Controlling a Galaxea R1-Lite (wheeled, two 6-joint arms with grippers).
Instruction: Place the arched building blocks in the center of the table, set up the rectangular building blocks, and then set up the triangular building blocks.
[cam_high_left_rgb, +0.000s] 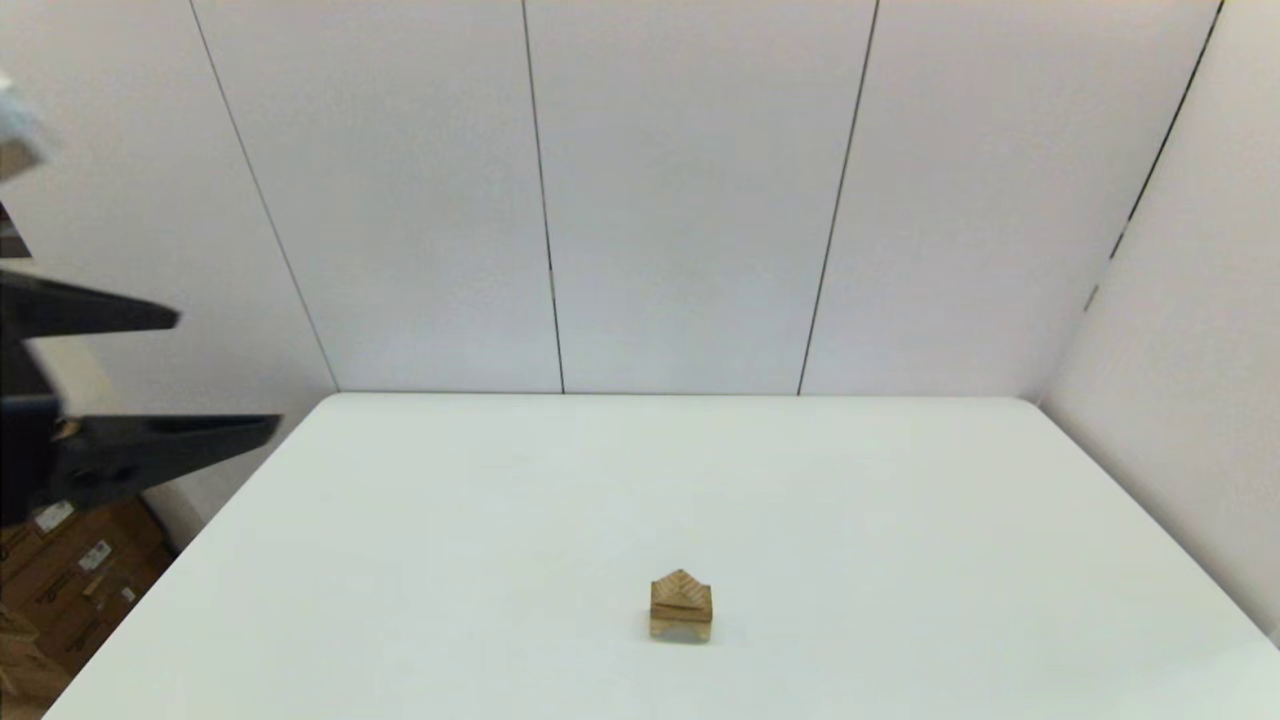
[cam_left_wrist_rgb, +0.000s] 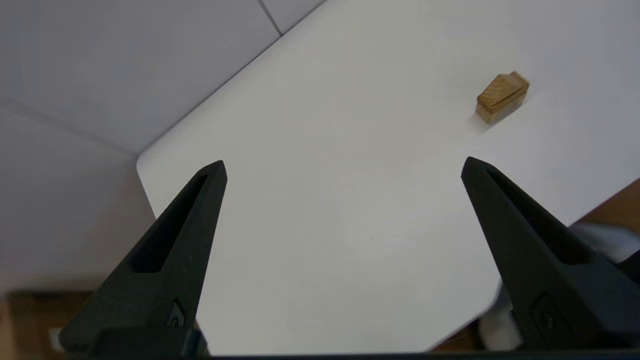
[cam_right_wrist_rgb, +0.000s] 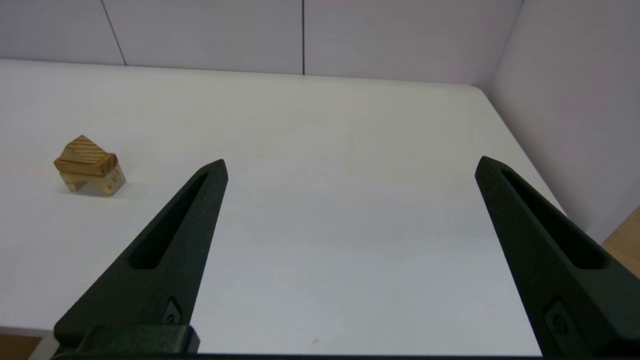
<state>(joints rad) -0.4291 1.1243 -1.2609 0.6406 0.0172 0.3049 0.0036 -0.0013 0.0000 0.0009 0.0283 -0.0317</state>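
Note:
Three light-brown wooden blocks stand stacked near the middle of the white table (cam_high_left_rgb: 900, 500). The arched block (cam_high_left_rgb: 681, 630) is at the bottom, hollow side down. On it lies the rectangular block (cam_high_left_rgb: 681, 604), and the triangular block (cam_high_left_rgb: 681, 583) tops it like a roof. The right wrist view shows the same triangular block (cam_right_wrist_rgb: 85, 149) over the arched block (cam_right_wrist_rgb: 102, 183). My left gripper (cam_high_left_rgb: 228, 372) hangs open and empty, raised off the table's left side, far from the stack (cam_left_wrist_rgb: 501, 97). My right gripper (cam_right_wrist_rgb: 351, 161) is open and empty above the table's near right part.
Cardboard boxes (cam_high_left_rgb: 70, 580) sit on the floor past the table's left edge. White wall panels (cam_high_left_rgb: 690, 200) close the far side, and another wall (cam_high_left_rgb: 1190, 380) runs along the right edge.

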